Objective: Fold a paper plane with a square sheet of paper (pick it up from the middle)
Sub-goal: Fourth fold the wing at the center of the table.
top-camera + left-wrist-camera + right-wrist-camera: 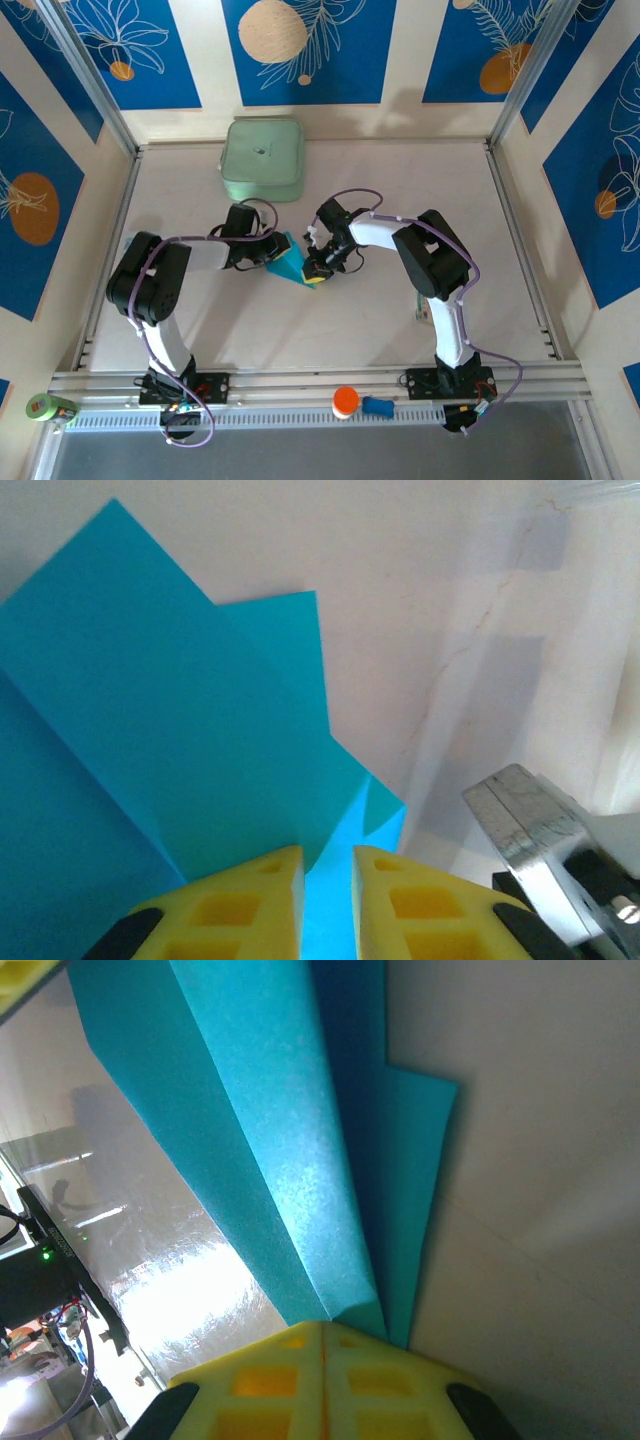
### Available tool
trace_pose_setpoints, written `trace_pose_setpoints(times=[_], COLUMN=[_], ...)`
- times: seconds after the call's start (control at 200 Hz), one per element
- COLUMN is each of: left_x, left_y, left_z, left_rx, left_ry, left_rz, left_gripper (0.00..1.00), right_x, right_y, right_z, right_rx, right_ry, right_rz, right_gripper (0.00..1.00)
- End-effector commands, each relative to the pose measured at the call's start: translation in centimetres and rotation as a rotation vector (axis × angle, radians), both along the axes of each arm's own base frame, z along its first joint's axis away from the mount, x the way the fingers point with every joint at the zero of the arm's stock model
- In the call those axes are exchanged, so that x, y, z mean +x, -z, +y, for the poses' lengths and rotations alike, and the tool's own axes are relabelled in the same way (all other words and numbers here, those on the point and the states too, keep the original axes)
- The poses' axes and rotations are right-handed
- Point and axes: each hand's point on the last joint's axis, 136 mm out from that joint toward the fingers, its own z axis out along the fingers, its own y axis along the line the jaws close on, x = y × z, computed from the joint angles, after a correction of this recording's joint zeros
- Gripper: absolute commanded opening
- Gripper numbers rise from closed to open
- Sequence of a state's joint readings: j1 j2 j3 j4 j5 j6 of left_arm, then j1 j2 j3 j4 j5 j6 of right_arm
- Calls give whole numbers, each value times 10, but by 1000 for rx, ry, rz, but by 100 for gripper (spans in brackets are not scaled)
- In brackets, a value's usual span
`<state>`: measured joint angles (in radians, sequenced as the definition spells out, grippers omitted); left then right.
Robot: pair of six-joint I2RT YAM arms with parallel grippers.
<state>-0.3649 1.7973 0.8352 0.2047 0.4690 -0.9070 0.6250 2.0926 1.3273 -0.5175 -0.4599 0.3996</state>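
The cyan-blue sheet of paper [290, 263] is folded into layered, creased flaps and held just above the table centre between both arms. My left gripper [274, 256] comes at it from the left. In the left wrist view its yellow fingers [250, 900] stand a narrow gap apart at the gripper [328, 858], and the paper [180, 700] runs through that gap. My right gripper [318, 270] meets the paper from the right. In the right wrist view this gripper [322, 1326] is shut, pinching the long folded paper [300, 1160] at its tip.
A pale green rounded box [262, 160] sits at the back of the table. A small packet [421, 312] lies beside the right arm. On the front rail are an orange-capped item [345, 402], a blue item [378, 406] and a green roll [50, 407].
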Motion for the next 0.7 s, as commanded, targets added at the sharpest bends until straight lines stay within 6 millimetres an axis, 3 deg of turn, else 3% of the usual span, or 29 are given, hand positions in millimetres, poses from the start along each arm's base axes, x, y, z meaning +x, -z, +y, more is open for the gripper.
trace_pose_setpoints(times=[0.0,0.535,0.695], left_x=[3,-3,-4], left_y=[6,25,29], left_z=[4,14,13], left_rx=[45,99,100], left_ry=[-5,-32,-27], left_rz=[6,59,73], left_gripper=[20,17,17], right_x=[-11,-10,-2], right_y=[11,8,-13], right_z=[-14,-14,-4], right_rx=[-64,-57,5], right_ry=[1,11,23], right_rz=[47,40,11], right_gripper=[7,7,7])
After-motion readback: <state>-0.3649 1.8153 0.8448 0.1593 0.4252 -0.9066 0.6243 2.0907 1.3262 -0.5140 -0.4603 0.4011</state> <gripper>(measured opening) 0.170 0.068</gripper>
